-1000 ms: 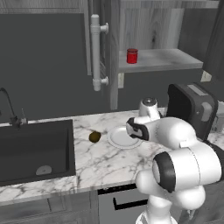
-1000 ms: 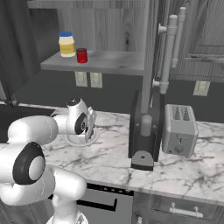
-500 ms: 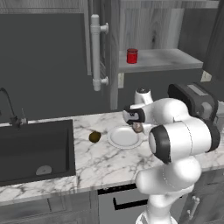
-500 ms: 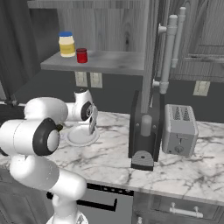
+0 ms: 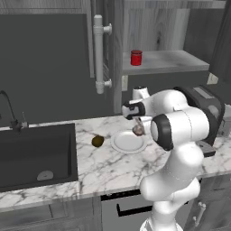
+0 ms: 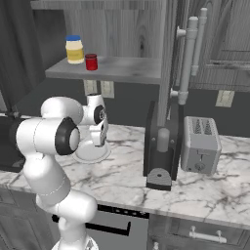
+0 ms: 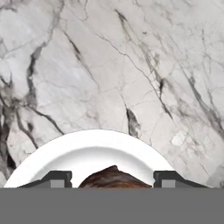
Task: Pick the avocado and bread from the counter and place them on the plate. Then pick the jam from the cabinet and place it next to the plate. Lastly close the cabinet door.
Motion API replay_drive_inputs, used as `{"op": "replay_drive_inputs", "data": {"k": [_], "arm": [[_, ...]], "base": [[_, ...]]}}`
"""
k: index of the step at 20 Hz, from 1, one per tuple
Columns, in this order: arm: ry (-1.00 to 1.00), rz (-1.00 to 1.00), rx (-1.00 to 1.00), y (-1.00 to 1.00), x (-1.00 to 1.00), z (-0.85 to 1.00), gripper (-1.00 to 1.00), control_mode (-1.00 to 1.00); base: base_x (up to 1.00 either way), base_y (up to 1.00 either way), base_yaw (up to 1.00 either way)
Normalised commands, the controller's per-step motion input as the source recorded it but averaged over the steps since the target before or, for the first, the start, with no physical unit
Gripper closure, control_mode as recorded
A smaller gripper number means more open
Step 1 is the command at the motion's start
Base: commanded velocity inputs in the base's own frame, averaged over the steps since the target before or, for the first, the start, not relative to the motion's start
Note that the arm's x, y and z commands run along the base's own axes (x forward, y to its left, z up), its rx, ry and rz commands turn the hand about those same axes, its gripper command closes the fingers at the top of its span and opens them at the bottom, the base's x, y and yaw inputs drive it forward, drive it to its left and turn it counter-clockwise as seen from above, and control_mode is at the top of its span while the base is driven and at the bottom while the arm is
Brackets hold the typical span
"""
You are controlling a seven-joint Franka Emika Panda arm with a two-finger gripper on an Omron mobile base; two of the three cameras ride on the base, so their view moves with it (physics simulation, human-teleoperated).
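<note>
Bread [image 7: 113, 177] sits clamped in the end effector [image 7: 113, 180] above the plate [image 7: 87, 151] rim.

Marble counter [image 5: 108, 162] with plate [image 5: 127, 142], avocado [image 5: 97, 141]

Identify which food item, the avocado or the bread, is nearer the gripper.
The bread, the pinkish-brown lump between the gripper's fingers above the plate; the avocado lies left on the counter.

Dark sink [image 5: 36, 155] with a faucet [image 5: 11, 113] at nine o'clock — silver toaster [image 6: 199, 145] and black coffee machine [image 6: 161, 146] at three.
</note>
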Motion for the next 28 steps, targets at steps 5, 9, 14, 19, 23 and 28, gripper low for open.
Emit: {"op": "replay_drive_inputs", "data": {"k": [5, 9, 14, 19, 23, 28], "arm": [[0.13, 0.0, 0.0, 0.03, 0.0, -0.37, 1.0, -1.0], [0.08, 0.0, 0.0, 0.0, 0.0, -0.35, 1.0, -1.0], [0.02, 0.0, 0.0, 0.0, 0.0, -0.13, 1.0, -1.0], [0.0, 0.0, 0.0, 0.09, 0.0, 0.0, 1.0, -1.0], [0.0, 0.0, 0.0, 0.19, 0.0, -0.03, 1.0, -1.0], [0.0, -0.02, 0.0, 0.19, -0.06, -0.17, 1.0, -1.0]], "base": [[0.0, 0.0, 0.0], [0.0, 0.0, 0.0], [0.0, 0.0, 0.0], [0.0, 0.0, 0.0], [0.0, 0.0, 0.0], [0.0, 0.0, 0.0]]}}
